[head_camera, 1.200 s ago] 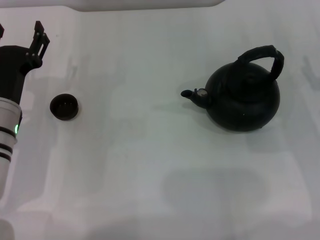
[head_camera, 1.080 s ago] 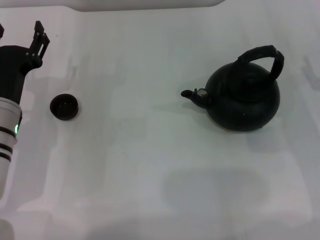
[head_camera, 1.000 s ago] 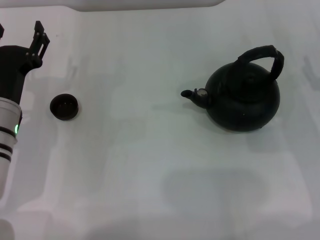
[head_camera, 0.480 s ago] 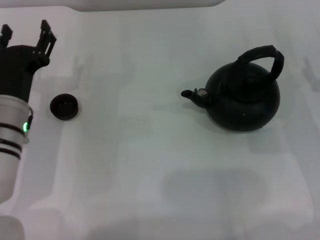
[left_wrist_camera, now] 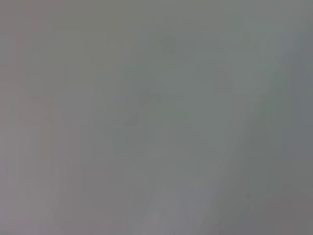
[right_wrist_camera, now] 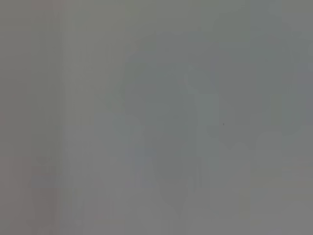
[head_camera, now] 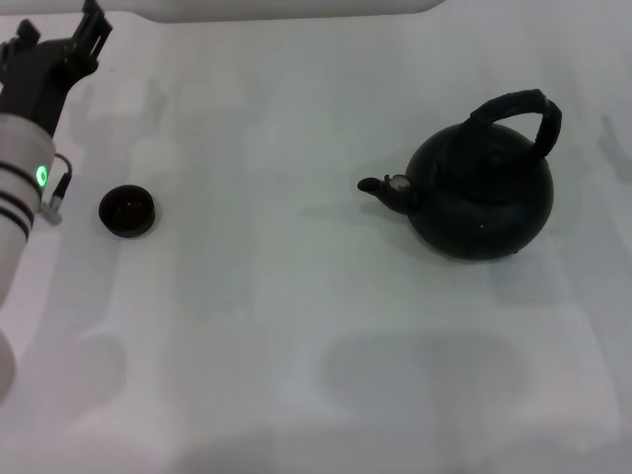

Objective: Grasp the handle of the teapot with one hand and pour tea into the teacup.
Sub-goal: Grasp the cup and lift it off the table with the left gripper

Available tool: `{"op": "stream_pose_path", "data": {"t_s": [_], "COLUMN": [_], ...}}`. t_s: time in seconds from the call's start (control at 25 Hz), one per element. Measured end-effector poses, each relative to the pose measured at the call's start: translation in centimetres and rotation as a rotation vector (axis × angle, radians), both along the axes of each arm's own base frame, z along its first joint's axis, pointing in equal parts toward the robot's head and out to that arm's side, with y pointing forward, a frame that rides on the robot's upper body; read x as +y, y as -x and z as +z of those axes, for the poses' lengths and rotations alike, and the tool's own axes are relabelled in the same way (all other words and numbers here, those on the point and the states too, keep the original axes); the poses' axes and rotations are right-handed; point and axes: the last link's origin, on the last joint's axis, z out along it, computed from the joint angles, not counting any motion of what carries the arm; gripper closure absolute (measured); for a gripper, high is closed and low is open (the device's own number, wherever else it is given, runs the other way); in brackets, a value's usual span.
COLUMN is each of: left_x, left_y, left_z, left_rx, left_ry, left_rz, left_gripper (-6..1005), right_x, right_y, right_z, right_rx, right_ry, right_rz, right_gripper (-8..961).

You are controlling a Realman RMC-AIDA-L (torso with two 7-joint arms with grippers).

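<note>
My left gripper (head_camera: 59, 30) has swung away from the tiny round dark glossy teacup (head_camera: 126, 211) over the last second, now sitting beyond it toward the far edge; its fingers look spread apart. My left arm slants up past the teacup's left side. That leaves the cup clear for pouring. The large round matte black teapot (head_camera: 481, 192) stands well right of the teacup, spout facing it, thick black arched handle (head_camera: 516, 108) untouched. My right gripper is out of sight.
</note>
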Motion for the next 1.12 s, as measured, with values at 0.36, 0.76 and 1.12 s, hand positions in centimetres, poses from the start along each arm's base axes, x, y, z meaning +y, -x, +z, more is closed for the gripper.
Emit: {"op": "stream_pose_path", "data": {"t_s": [0.36,0.76,1.12], "left_x": [4.7,6.1,4.9], "left_y": [-1.0,-3.6,-5.0], "left_z": [1.5,2.1,4.3], "left_rx": [-0.001,0.112,0.167], "left_ry": [0.254,0.514,0.777], "left_rz": [0.087,0.06,0.013], "left_gripper": [123,123,122], "right_x": [0.2,0.4,0.4], "right_y": [0.1,0.2,0.2], "right_z": [0.1,0.0,0.1], "right_rx": [0.0,-0.003,-0.005], "right_ry": [-0.001,0.002,0.002], "right_rz": [0.004,0.01,0.006], "right_gripper": [89,90,92]}}
